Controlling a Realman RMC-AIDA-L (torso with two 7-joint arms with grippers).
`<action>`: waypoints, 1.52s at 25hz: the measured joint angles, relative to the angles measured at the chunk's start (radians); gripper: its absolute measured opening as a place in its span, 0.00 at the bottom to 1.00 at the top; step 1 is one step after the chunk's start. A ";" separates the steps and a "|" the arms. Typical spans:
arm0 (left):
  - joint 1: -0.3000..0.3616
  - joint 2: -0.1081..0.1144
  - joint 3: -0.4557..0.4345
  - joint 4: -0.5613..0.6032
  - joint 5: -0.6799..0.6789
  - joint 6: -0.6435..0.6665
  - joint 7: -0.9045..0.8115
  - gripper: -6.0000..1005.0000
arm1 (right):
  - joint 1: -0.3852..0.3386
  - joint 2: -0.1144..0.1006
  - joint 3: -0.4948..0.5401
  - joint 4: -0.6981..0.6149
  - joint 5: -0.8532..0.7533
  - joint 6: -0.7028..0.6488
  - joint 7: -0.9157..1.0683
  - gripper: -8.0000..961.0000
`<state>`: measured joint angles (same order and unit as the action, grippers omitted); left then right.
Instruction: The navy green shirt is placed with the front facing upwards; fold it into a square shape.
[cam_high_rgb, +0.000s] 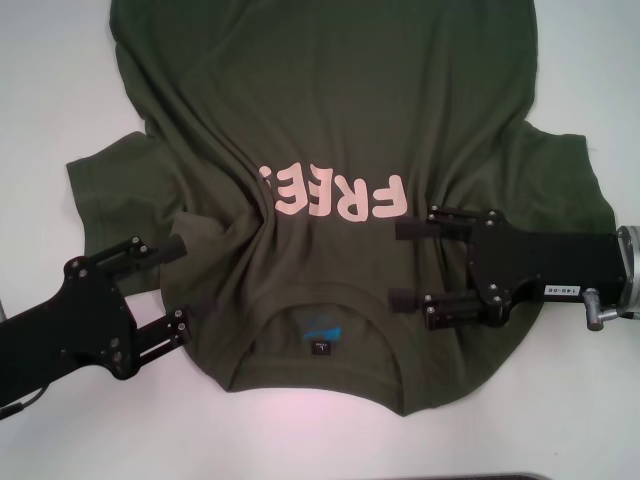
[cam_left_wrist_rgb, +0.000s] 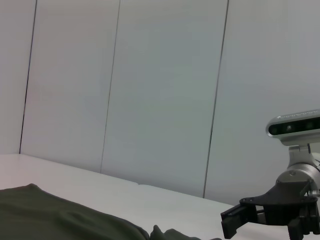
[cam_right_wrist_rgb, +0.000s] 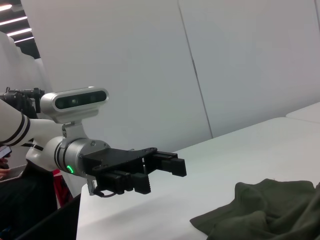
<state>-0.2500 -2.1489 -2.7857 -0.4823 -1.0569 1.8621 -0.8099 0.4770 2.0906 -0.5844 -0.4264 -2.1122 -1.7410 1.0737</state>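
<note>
1. Left gripper (cam_high_rgb: 172, 281): reaches in from the near left corner of the head view, its black body angled toward the middle of the table. Its two fingers (cam_high_rgb: 158, 250) are spread partway apart with nothing between them. The farther finger lies over the bunched cloth beside the left sleeve; the nearer one sits at the shirt's edge near the collar. Neither finger touches the cloth.

2. Right gripper (cam_high_rgb: 407, 264): comes in level from the right edge, fingers pointing toward the left arm. The jaws stand open, two parallel black fingers well apart, grasping nothing. Both fingers lie above the shirt's chest, one just beside the end of the lettering, the other nearer the collar.

3. Navy green shirt (cam_high_rgb: 330, 110): spread front up on the white table (cam_high_rgb: 60, 90), collar toward the robot, hem running out of the far edge of the view. Both short sleeves stick out sideways. The cloth is gathered into wrinkles between the two grippers, the folds running from the left sleeve across to the lettering.

4. Pink "FREE" lettering (cam_high_rgb: 335, 195): reads upside down from the head camera, its left part partly creased by the wrinkles.

5. Blue neck label (cam_high_rgb: 320, 331): visible inside the collar, between the two grippers
</note>
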 joint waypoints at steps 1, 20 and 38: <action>0.000 0.000 0.000 0.000 0.000 0.000 0.000 0.63 | 0.000 0.000 0.000 0.000 0.000 0.000 0.000 0.95; -0.006 0.004 -0.010 -0.012 -0.007 0.003 -0.113 0.63 | 0.001 0.000 0.000 0.000 0.000 -0.001 0.002 0.95; -0.128 0.118 0.016 -0.220 0.001 -0.118 -1.554 0.62 | 0.091 -0.005 -0.073 -0.142 0.003 0.001 0.639 0.95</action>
<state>-0.3775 -2.0310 -2.7695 -0.7025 -1.0562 1.7438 -2.3636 0.5685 2.0860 -0.6571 -0.5689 -2.1096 -1.7404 1.7128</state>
